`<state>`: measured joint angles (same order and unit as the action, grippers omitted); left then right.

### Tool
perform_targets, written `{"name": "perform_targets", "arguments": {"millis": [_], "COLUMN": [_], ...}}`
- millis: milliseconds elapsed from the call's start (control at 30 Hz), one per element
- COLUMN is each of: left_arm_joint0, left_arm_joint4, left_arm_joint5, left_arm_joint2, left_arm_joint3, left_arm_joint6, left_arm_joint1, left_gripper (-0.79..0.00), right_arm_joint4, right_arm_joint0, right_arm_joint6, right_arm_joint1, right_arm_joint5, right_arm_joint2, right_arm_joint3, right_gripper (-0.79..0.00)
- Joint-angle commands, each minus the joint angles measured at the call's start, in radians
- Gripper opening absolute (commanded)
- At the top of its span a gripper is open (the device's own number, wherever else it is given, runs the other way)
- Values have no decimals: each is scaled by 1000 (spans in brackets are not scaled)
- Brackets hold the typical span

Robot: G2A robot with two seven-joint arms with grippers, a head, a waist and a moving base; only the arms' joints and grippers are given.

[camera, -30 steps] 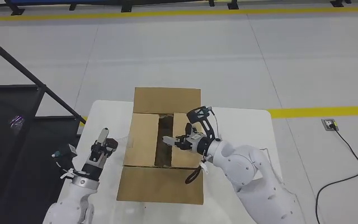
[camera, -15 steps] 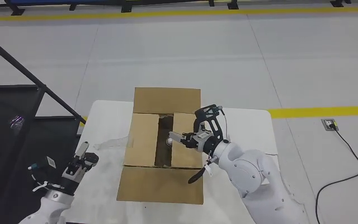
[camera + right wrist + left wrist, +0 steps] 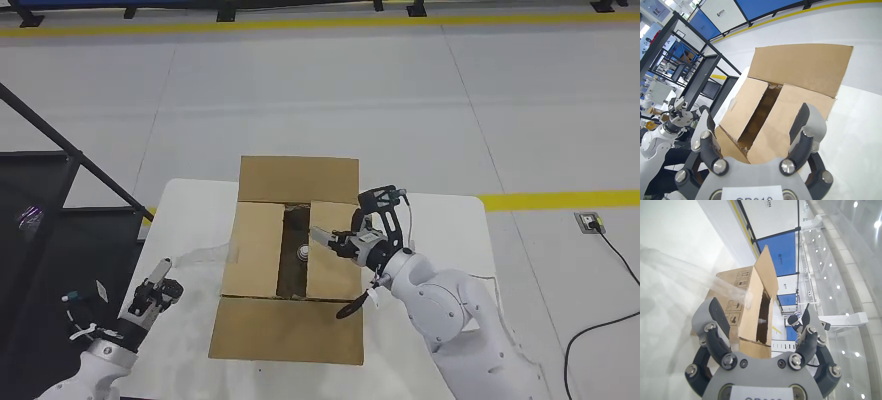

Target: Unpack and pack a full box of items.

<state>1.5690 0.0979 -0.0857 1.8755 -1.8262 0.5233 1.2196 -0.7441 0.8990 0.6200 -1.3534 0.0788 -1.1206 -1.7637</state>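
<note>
Looking at this, your right gripper [image 3: 318,238], fingers spread and empty, sits over the right flap [image 3: 335,278] of the box [image 3: 255,255] beside its long slot [image 3: 293,272], way nearer than the left gripper [image 3: 163,272], also spread, off the box's left side.

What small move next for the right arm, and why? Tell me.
Probably hook the open right gripper under the edge of the right inner flap and fold it outward: it and the left inner flap cover most of the box, leaving a narrow gap.
</note>
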Motion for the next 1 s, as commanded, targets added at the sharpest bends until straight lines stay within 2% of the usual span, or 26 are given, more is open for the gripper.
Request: {"name": "perform_targets", "arguments": {"millis": [0, 433, 967], "left_arm_joint0": [5, 28, 10], "left_arm_joint4": [-15, -53, 11], "left_arm_joint5": [4, -48, -56], "left_arm_joint2": [8, 16, -32], "left_arm_joint3": [12, 63, 76], "left_arm_joint6": [47, 248, 383], "left_arm_joint1": [-5, -30, -48], "left_gripper": [0, 0, 0], "right_arm_joint4": [14, 40, 46], "right_arm_joint0": [-2, -30, -8], "right_arm_joint6": [-16, -47, -77], "right_arm_joint1": [-1, -5, -5], "right_arm_joint5": [-1, -25, -22], "right_arm_joint2": [-7, -19, -27], "right_arm_joint3": [19, 71, 74], "right_gripper": [0, 0, 0]}}
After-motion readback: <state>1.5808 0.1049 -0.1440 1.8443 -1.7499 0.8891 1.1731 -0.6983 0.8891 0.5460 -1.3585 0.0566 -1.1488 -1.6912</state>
